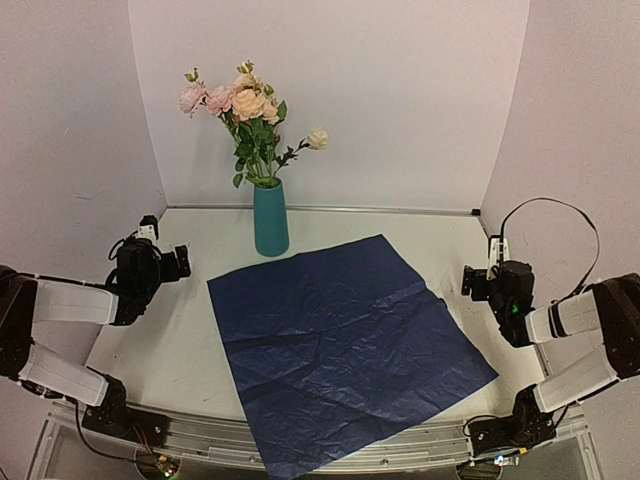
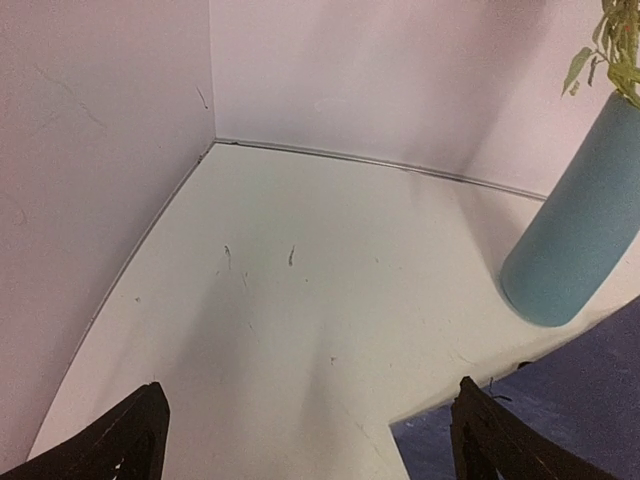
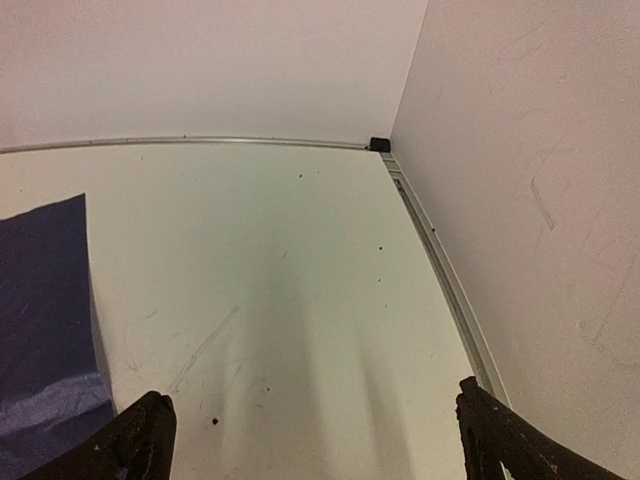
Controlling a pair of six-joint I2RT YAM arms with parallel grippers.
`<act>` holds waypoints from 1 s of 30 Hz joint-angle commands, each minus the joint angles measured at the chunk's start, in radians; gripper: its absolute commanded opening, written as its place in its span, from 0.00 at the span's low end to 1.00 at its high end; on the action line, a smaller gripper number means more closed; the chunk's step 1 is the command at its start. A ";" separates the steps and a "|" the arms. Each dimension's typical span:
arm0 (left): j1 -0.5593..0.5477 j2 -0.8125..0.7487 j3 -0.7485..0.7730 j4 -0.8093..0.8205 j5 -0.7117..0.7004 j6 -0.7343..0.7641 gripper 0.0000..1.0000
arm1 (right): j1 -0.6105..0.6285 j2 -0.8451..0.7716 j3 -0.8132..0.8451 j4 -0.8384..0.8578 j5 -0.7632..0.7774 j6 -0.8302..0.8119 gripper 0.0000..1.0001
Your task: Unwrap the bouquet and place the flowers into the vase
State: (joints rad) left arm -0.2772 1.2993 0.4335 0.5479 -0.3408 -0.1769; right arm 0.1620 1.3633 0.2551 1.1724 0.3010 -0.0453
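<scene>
Teal vase [image 1: 271, 218], dark-blue paper [image 1: 340, 340]

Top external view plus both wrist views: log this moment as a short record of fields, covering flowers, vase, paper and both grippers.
flowers: standing in the vase, blooms well above its rim
vase: upright at the back of the table, close to the paper's far edge
paper: spread out flat, nothing lying on it
left gripper: open, empty, left of the paper
right gripper: open, empty, right of the paper
task state: looks complete
</scene>
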 commanded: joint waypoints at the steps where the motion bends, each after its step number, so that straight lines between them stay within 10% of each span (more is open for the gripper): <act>1: 0.039 0.067 -0.027 0.205 0.002 0.064 1.00 | -0.079 0.081 0.011 0.210 -0.068 0.033 0.98; 16: 0.127 0.152 -0.075 0.370 0.088 0.162 1.00 | -0.113 0.154 0.024 0.248 -0.223 0.012 0.98; 22: 0.130 0.317 -0.211 0.731 0.097 0.163 1.00 | -0.114 0.159 0.032 0.243 -0.279 -0.007 0.98; 30: 0.174 0.361 -0.126 0.621 0.127 0.131 1.00 | -0.113 0.160 0.033 0.241 -0.276 -0.006 0.98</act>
State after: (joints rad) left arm -0.1179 1.6699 0.2708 1.1069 -0.2401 -0.0306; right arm 0.0544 1.5208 0.2619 1.3098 0.0369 -0.0414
